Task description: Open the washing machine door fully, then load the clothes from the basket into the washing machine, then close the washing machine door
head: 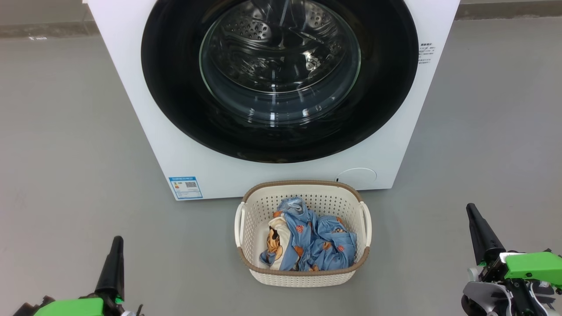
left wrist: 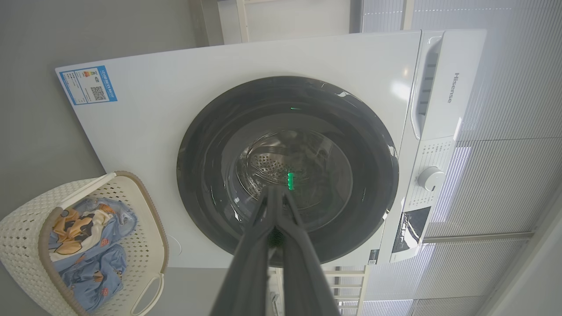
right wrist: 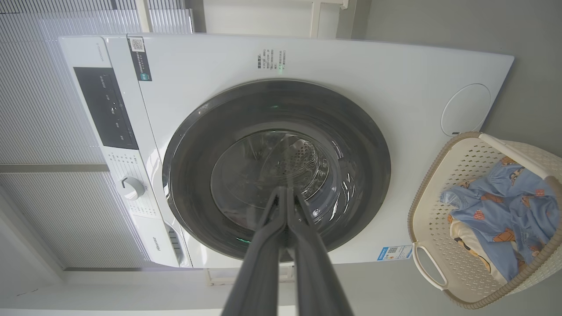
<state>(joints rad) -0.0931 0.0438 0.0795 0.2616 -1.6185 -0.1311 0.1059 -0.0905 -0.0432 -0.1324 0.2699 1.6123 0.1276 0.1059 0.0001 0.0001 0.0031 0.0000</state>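
On the grey floor (head: 66,153), the washing machine (head: 131,87) stands with the washing machine door (head: 175,101) shut flush against its white front; the steel drum is seen through the glass bowl. The basket (head: 303,277) sits on the floor just before the machine's foot, below the door's centre. The clothes (head: 325,245) lie heaped inside it, blue pieces uppermost and a cream piece toward the robot's left.

The head view places the left hand (head: 117,240) at the near-left of the floor and the right hand (head: 472,208) at the near-right, both well apart from basket and machine. Each has its two fingers pressed together and grips nothing. This view also shows a blue label (head: 185,187) at the front's lower left corner and a round hatch (head: 356,176) at its lower right.

The wrist views add the machine's top band: the left one gives the dial (left wrist: 430,178) and drawer grip (left wrist: 428,83), the right one the dark display panel (right wrist: 105,107). In each, the closed fingers point at the door glass.
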